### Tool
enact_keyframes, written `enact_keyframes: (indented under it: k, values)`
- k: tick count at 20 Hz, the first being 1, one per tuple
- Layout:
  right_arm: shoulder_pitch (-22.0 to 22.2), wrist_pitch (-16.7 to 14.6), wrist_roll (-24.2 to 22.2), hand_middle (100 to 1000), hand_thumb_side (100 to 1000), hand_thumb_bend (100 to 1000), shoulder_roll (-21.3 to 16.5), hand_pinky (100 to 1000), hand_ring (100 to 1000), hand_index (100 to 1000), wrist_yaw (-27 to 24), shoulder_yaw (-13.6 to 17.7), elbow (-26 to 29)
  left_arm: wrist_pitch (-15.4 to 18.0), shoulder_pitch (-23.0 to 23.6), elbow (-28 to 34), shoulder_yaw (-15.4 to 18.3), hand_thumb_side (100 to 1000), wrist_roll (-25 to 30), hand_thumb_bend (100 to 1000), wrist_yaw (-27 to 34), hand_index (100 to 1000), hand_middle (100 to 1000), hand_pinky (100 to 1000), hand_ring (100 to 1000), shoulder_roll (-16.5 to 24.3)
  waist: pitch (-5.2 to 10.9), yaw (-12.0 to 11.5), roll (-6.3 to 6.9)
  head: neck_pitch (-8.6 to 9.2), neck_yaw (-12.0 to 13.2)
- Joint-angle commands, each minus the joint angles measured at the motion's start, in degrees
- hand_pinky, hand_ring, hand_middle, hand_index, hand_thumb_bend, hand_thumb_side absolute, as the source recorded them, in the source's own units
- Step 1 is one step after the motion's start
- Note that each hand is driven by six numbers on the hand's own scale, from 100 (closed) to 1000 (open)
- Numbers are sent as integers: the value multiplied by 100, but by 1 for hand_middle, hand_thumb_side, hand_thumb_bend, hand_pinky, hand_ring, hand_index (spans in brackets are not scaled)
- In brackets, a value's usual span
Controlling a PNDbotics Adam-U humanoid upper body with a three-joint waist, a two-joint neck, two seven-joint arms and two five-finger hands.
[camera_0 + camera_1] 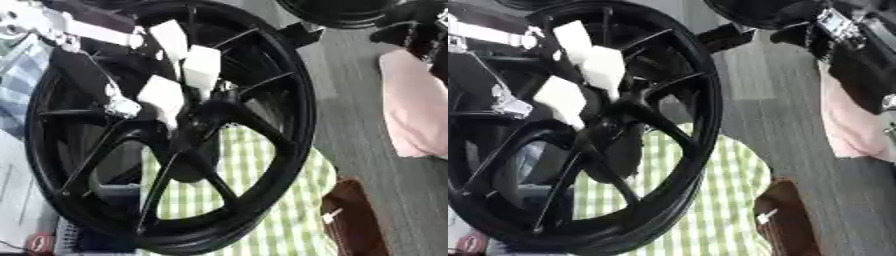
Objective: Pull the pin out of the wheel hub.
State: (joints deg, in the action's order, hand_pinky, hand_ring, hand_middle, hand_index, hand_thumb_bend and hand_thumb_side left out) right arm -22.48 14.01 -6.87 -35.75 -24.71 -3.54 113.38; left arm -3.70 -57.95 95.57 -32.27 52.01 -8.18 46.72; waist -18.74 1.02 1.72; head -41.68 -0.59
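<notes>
Green-checked cloth (289,200) shows through the spokes; nearest the viewer the black wheel (297,115) stands on edge; the left robot hand (179,75), white fingers curled at the hub (206,107), apparently grips the pin, unseen; extraction seems pending; right robot hand unseen.

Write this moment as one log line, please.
left hand: white fingers at hub of wheel, grip unclear | pin: not visible | right hand: top right, idle | wheel over checked cloth

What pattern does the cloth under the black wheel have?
A green and white check; the cloth shows best in the left eye view, behind the wheel.
</notes>
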Motion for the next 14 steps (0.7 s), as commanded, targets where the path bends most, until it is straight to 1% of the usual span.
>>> enact_keyframes:
  k: [1, 5, 6, 9, 11, 12, 13, 14]
  values:
    - [-56, 13, 5, 715, 673, 100, -84, 956, 758, 737, -1, 54, 121, 42, -126, -10, 42, 460, -5, 336, -40, 835, 688, 815, 730, 40, 97, 10, -12, 26, 23]
    - [-64, 15, 10, 715, 673, 100, -83, 956, 758, 737, -12, 56, 121, 72, -121, -46, 33, 423, -5, 318, -68, 808, 649, 804, 709, 21, 94, 20, -12, 34, 28]
    - [-67, 13, 11, 715, 673, 100, -82, 956, 758, 737, -15, 57, 121, 74, -122, -51, 42, 390, -5, 306, -62, 790, 623, 797, 695, 13, 93, 22, -13, 35, 29]
    - [-73, 13, 11, 715, 675, 100, -78, 956, 758, 737, -23, 57, 121, 66, -130, -60, 74, 329, -5, 297, -69, 759, 586, 785, 669, -1, 92, 28, -14, 42, 33]
    - [-74, 13, 10, 715, 673, 100, -76, 956, 758, 737, -22, 58, 121, 49, -134, -62, 112, 262, -5, 284, -78, 734, 555, 774, 648, -14, 91, 32, -17, 42, 33]
    - [-75, 13, 8, 715, 673, 100, -75, 956, 758, 737, -20, 58, 121, 41, -135, -61, 126, 262, -5, 284, -79, 734, 555, 774, 648, -21, 91, 34, -18, 41, 33]
    - [-77, 12, 6, 716, 677, 100, -72, 956, 758, 737, -19, 57, 121, 35, -139, -65, 132, 204, -5, 297, -80, 718, 534, 768, 636, -32, 89, 36, -21, 48, 33]
    - [-80, 9, 4, 716, 676, 100, -69, 956, 758, 737, -19, 56, 121, 32, -145, -74, 134, 192, -5, 289, -87, 708, 523, 765, 629, -45, 88, 38, -23, 54, 34]
